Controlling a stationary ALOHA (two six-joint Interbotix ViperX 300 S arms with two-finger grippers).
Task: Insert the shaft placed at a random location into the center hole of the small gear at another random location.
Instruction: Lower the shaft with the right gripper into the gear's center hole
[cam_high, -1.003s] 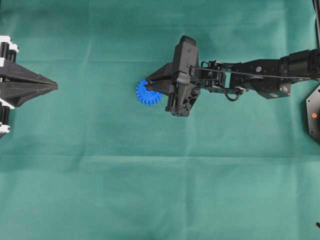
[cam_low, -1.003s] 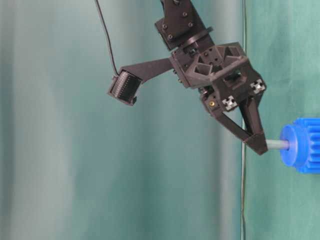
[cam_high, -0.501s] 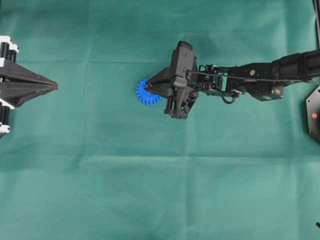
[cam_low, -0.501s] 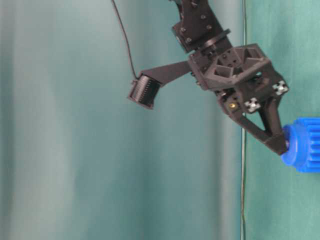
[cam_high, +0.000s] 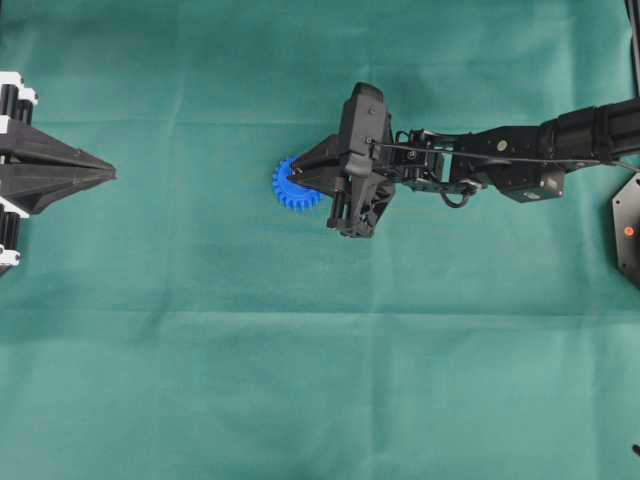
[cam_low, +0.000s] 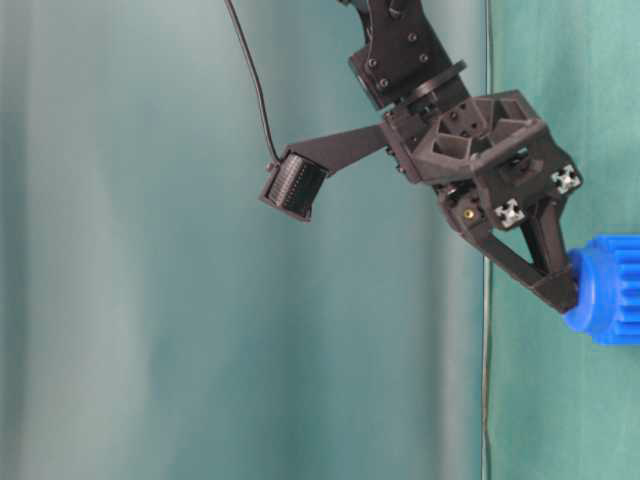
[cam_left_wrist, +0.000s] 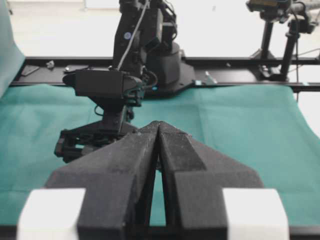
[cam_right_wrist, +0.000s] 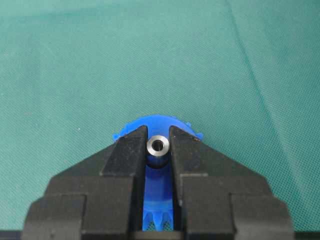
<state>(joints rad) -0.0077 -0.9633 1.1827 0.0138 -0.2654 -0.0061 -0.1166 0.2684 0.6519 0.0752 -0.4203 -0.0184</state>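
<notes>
The small gear (cam_high: 291, 190), bright blue and toothed, lies on the green cloth left of the table's middle. My right gripper (cam_high: 294, 180) reaches in from the right and rests against the gear's raised hub (cam_low: 600, 290). In the right wrist view my right gripper (cam_right_wrist: 158, 144) is shut on the shaft (cam_right_wrist: 158, 146), whose silver ring-shaped end faces the camera above the blue gear (cam_right_wrist: 156, 124). The center hole is hidden under the shaft and the fingertips. At the far left my left gripper (cam_high: 110, 174) stays shut on nothing, its tips (cam_left_wrist: 158, 126) pressed together.
Green cloth (cam_high: 320, 380) covers the whole table. A black fixture (cam_high: 628, 228) sits at the right edge. The right arm (cam_high: 500, 155) stretches across the upper right, with its wrist camera (cam_low: 293, 185) sticking out to the side.
My right gripper has moved toward the gear with the shaft. The bare length of shaft seen between fingertips and hub a second ago no longer shows. The left arm is still.
</notes>
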